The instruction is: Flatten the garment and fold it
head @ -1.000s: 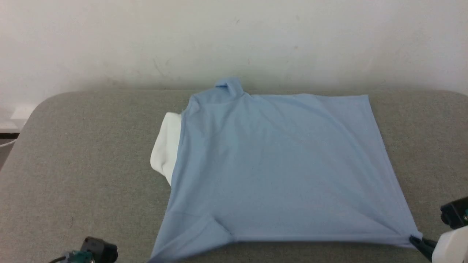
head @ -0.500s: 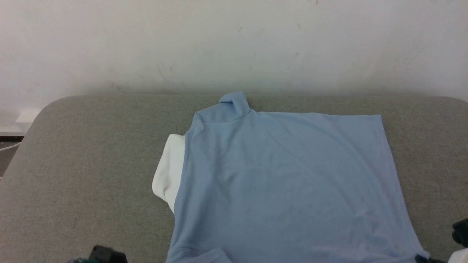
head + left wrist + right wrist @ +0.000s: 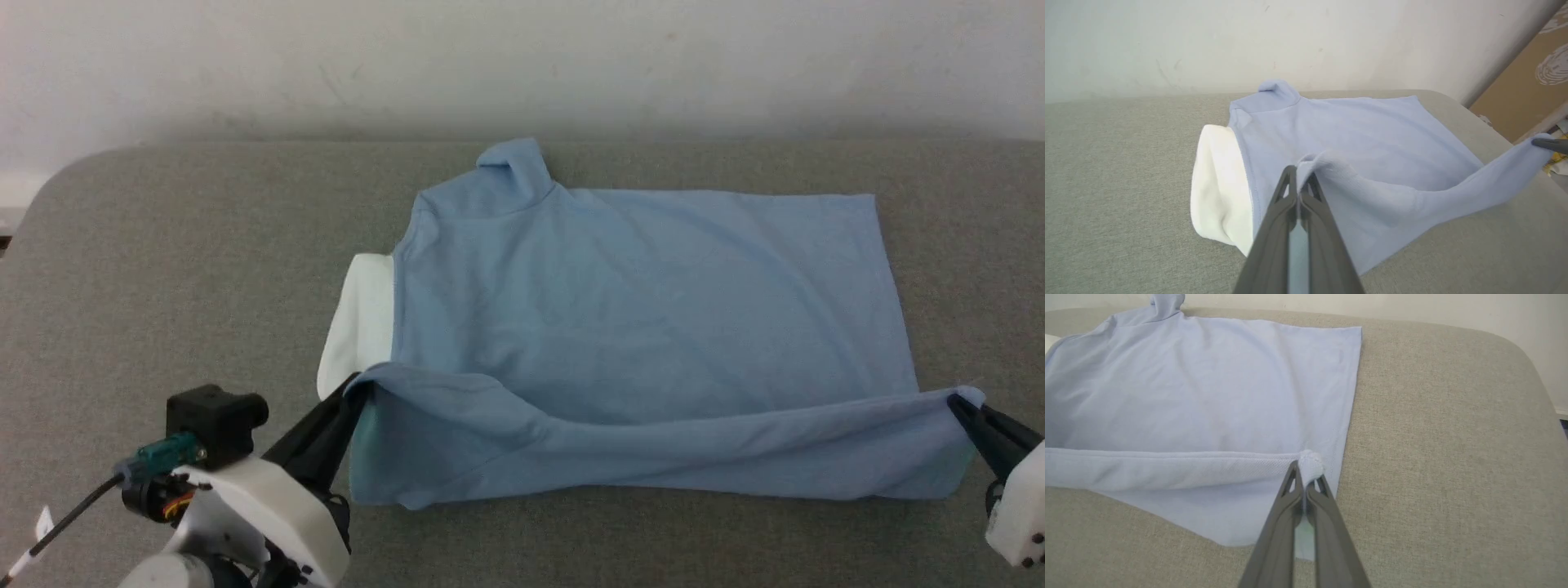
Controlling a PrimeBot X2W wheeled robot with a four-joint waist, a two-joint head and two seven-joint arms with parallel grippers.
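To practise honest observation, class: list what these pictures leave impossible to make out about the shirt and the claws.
- Head view: underside of the light blue soft-fabric shirt, covered by its own upper layer.
- Head view: part of the white piece, tucked under blue fabric.
- Head view: arm behind the right claw, cut by the right edge.

- garment (image 3: 645,310): soft lt-blue knit cloth, matt; fine pitted weave at the folded edge (right wrist view).
- white piece: cloth, smooth, matt.
- tabletop (image 3: 180,269): grey woven fabric cover, coarse, matt.
- left gripper (image 3: 357,389), right gripper (image 3: 955,402): dk-grey matt plastic-looking fingers; white smooth shells.
- wall (image 3: 522,57): off-white paint, matt, scuffed.
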